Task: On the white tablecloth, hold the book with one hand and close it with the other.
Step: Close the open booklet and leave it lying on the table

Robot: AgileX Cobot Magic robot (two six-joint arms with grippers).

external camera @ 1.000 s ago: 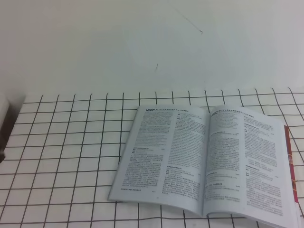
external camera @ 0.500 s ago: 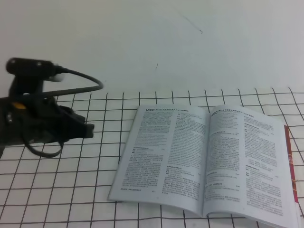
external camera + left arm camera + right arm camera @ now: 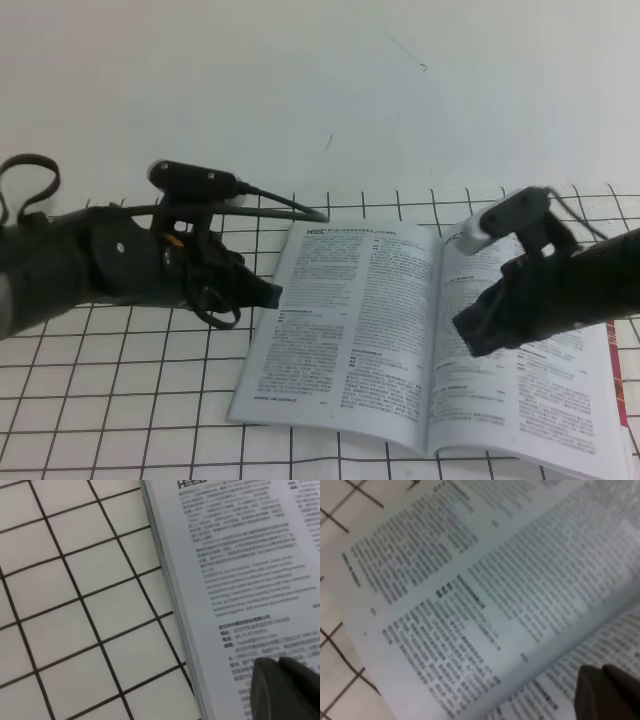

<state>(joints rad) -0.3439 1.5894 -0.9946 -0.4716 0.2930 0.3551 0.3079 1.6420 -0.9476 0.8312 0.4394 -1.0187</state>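
The book [image 3: 360, 330] lies open and flat on the white tablecloth [image 3: 120, 400], showing dense text on both pages. My left gripper [image 3: 268, 294] hovers at the left page's outer edge, its fingers together with nothing held. In the left wrist view its dark fingertips [image 3: 285, 690] sit over the book [image 3: 240, 580] beside the tablecloth [image 3: 75, 605]. My right gripper [image 3: 472, 336] hangs over the right page near the spine, also shut and empty. The right wrist view shows its fingertips [image 3: 607, 692] above the blurred book [image 3: 470, 605].
A plain white wall [image 3: 300, 80] rises behind the cloth's far edge. A black cable [image 3: 285, 208] runs from the left arm's camera toward the book's top left corner. The red cover edge [image 3: 612, 350] peeks out at the book's right side.
The left arm has moved right, from the cloth's left side to the book's left edge. The right arm has come into view over the right page. The book has not moved.
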